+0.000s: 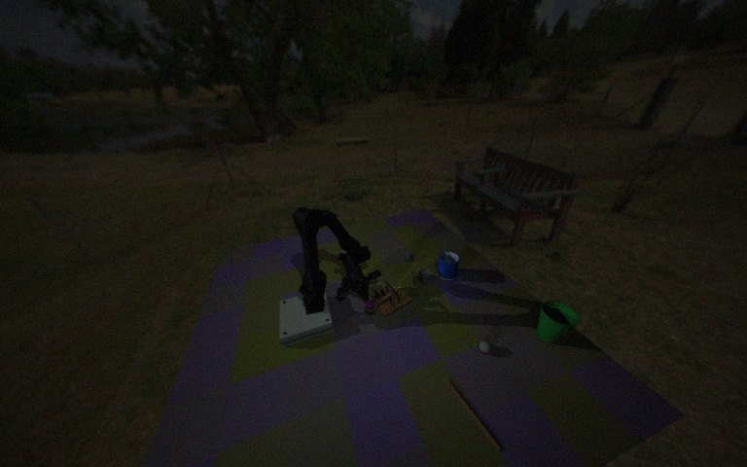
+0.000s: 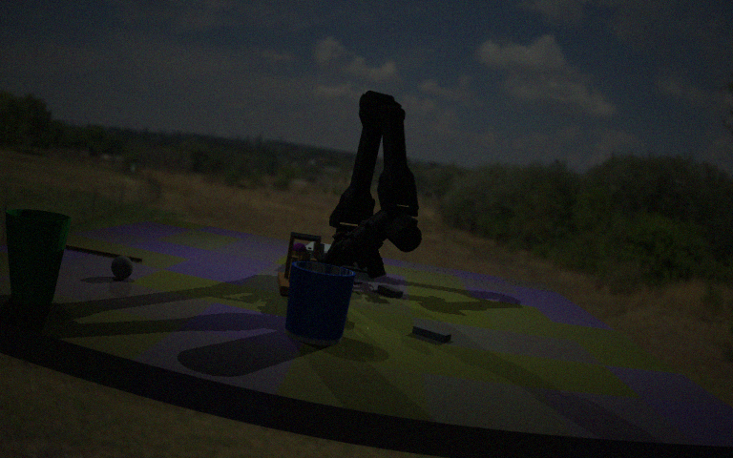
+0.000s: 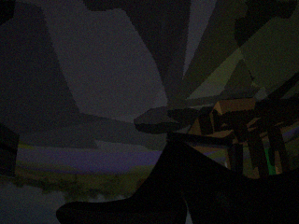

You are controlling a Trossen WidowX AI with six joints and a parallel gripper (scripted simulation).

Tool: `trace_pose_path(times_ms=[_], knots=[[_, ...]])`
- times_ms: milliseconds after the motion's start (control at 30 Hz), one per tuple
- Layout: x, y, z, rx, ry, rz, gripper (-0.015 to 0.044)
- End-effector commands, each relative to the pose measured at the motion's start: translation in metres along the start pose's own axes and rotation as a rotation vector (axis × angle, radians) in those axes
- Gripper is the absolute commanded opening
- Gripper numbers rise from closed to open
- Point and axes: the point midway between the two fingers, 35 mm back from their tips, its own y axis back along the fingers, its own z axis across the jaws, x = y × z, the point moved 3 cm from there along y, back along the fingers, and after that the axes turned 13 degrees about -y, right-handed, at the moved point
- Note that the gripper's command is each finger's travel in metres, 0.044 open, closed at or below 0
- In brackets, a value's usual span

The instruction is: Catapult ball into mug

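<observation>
One gripper (image 1: pixel 359 290), fingers pressed together, empty. Catapult (image 1: pixel 389 301) just beside it, mug-side; purple ball (image 1: pixel 370 305) loaded at near end. Blue mug (image 1: pixel 448 265) well beyond catapult.

A dim outdoor field at dusk, under a dark sky with pale clouds (image 2: pixel 540 59). The ground is dry brownish grass (image 1: pixel 110 247). A patchwork mat (image 1: pixel 379 396) of purple, olive and grey squares lies on it, crossed by long shadows. Beyond the mat's far right corner stands a wooden bench (image 1: pixel 515 190). Behind the bench the field rises toward dark trees (image 1: pixel 308 49); low bushes (image 2: pixel 621 216) edge the field in the exterior view.
</observation>
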Motion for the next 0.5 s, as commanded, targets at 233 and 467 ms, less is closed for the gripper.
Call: trace_pose_path(times_ms=[233,467], knots=[[0.0,0.038,-0.008,-0.008,0.008,-0.008,0.0],[0.031,0.115,-0.012,-0.002,0.001,-0.008,0.0]])
